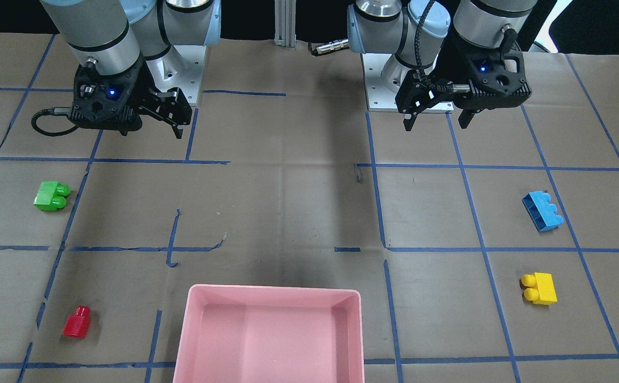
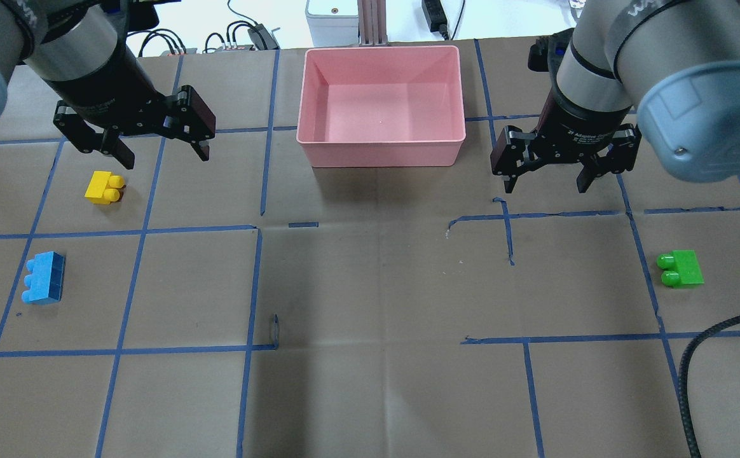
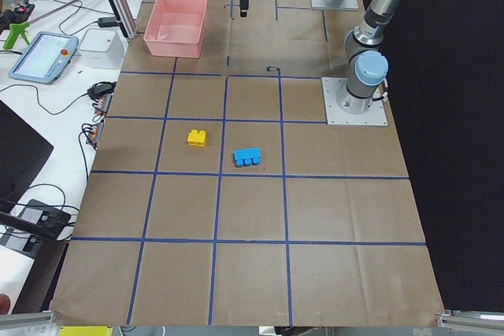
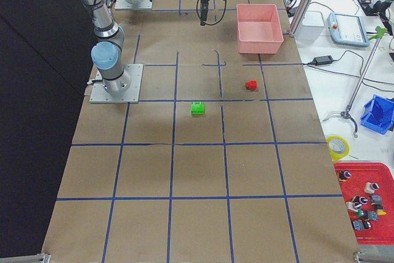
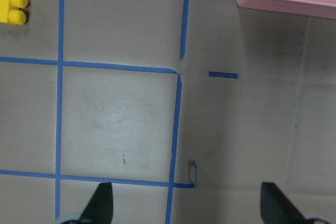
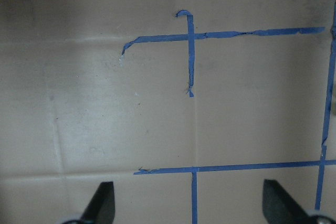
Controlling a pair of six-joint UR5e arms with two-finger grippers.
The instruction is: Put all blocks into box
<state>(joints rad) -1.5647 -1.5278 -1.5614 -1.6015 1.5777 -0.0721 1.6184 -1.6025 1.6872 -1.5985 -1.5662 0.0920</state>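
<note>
The pink box [image 2: 383, 152] stands empty at the far middle of the table [image 1: 269, 294]. My left gripper [image 2: 163, 156] hovers open and empty well short of the yellow block [image 2: 104, 187], which also shows in the left wrist view [image 5: 12, 6]. The blue block [image 2: 42, 286] lies nearer the robot on the same side. My right gripper [image 2: 545, 187] hovers open and empty to the right of the box. The green block [image 2: 681, 268] lies to its right. The red block [image 1: 77, 322] lies near the box's right side; my right arm hides it in the overhead view.
Blue tape lines grid the brown paper on the table. A black cable [image 2: 713, 356] loops over the near right corner. The two arm bases [image 1: 394, 80] stand at the robot's edge. A white unit [image 3: 101, 46] and a tablet [image 3: 43, 57] sit beyond the box.
</note>
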